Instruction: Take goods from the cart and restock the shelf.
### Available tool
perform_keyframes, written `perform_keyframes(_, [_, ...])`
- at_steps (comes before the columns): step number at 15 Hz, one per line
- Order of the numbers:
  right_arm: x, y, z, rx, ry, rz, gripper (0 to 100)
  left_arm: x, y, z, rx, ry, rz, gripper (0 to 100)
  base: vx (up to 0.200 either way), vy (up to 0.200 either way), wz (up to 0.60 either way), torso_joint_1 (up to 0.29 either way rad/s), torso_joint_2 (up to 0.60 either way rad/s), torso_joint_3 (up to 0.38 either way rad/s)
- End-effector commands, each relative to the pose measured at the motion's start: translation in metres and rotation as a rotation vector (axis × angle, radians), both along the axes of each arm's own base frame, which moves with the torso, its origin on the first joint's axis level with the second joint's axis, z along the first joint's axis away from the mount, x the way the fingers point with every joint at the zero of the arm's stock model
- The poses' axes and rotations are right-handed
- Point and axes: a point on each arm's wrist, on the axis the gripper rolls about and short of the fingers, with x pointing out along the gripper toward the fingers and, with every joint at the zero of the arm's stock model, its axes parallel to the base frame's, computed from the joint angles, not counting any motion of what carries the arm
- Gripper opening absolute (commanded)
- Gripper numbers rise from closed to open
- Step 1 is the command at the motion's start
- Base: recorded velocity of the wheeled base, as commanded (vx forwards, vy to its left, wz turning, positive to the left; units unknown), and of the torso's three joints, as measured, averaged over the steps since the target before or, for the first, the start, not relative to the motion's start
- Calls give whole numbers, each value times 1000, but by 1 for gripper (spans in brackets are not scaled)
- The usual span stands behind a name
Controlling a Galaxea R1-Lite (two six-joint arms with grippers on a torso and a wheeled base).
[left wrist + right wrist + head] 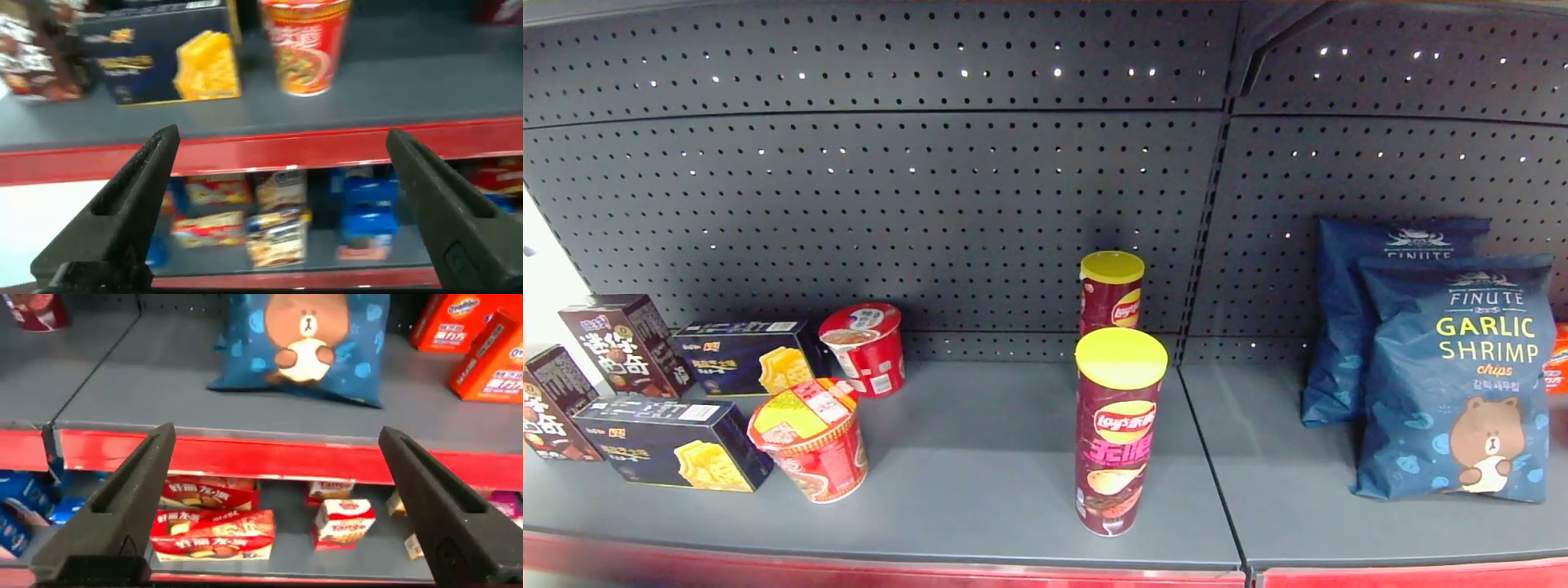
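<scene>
Two maroon chip cans with yellow lids stand mid-shelf, one in front (1117, 431) and one behind (1111, 291). Left of them are two red noodle cups (813, 439) (866, 346) and dark snack boxes (674, 442). Blue chip bags (1454, 380) lean at the right. My left gripper (282, 147) is open and holds nothing, below the shelf's red front edge (270, 153), facing a noodle cup (304, 42) and a dark box (159, 59). My right gripper (278, 437) is open and holds nothing too, in front of the blue bear bag (302, 343).
The grey shelf (980, 457) has bare room between the cups and the cans, and between the cans and the bags. A lower shelf holds packets (274, 224) and boxes (212, 527). Orange boxes (478, 343) stand right of the bags. A perforated back panel (931, 204) rises behind.
</scene>
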Motion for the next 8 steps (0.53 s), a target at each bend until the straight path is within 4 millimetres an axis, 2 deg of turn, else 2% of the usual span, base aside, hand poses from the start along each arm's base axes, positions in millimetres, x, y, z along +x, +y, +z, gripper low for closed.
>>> perform_keyframes(1, [-1, 0, 0, 43, -6, -24, 100, 0, 0, 0, -39, -4, -17, 100, 0, 0, 0, 0, 0, 0])
perform_keyframes(5, [-5, -1, -1, 65, -26, -147, 100, 0, 0, -6, -28, 21, -12, 100, 0, 0, 0, 0, 0, 0])
perform_keyframes(8, [-8, -1, -2, 45, -70, -153, 100, 0, -1, -6, -26, 25, -20, 100, 0, 0, 0, 0, 0, 0])
